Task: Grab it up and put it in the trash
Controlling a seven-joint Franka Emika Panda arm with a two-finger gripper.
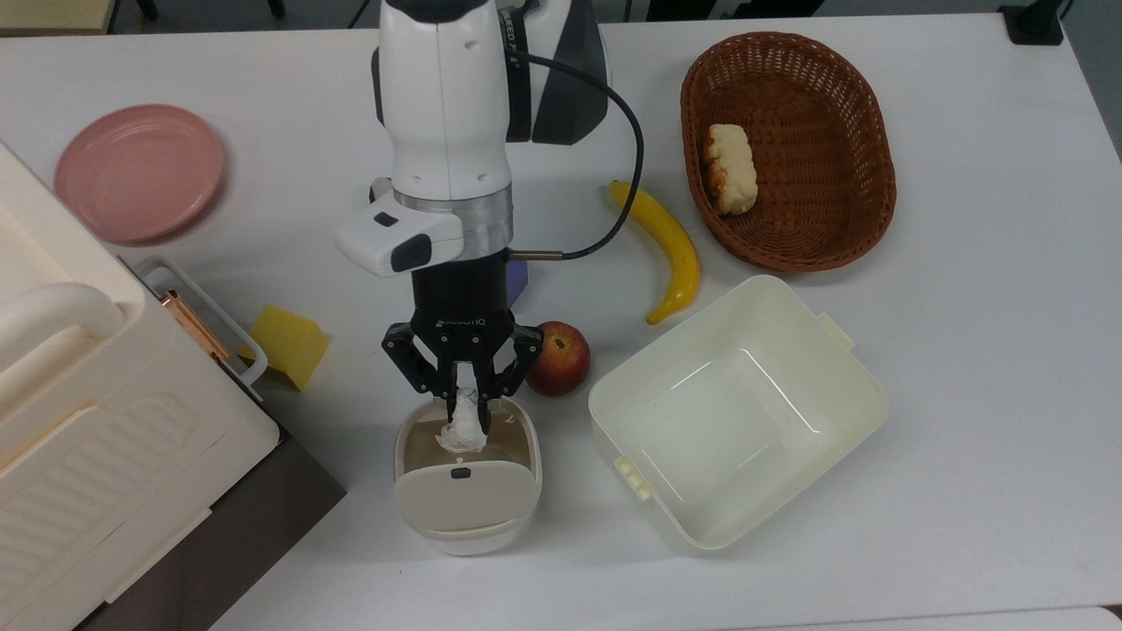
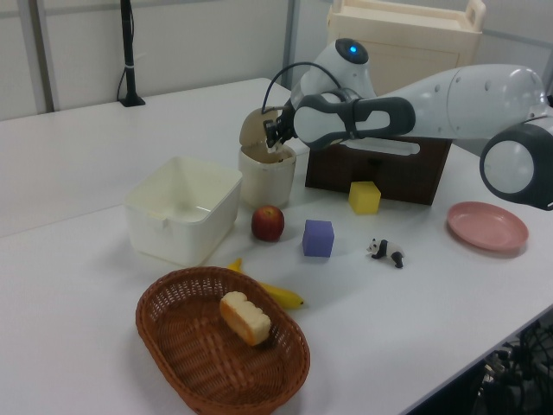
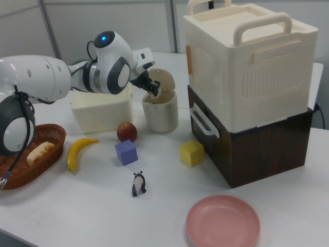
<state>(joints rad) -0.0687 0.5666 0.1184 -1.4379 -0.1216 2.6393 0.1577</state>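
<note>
The off-white crumpled paper lump (image 1: 463,428) hangs over the open mouth of the small cream bin (image 1: 417,514), held between the fingers of my gripper (image 1: 465,405), which is starting to open. The bin's flap lid (image 1: 465,496) with its small black mark stands tipped open. In the left view the gripper (image 2: 275,135) sits just above the bin (image 2: 263,177). In the right view the gripper (image 3: 152,88) is right over the bin (image 3: 160,116), in front of its raised lid (image 3: 165,80).
A red apple (image 1: 561,359) lies right beside the gripper. The large cream tub (image 1: 824,403) is to the top view's right, with a banana (image 1: 668,247) and a wicker basket (image 1: 868,123) beyond. A yellow block (image 1: 287,345), pink plate (image 1: 138,172), panda figurine (image 3: 138,183) and stacked boxes (image 3: 247,92) stand nearby.
</note>
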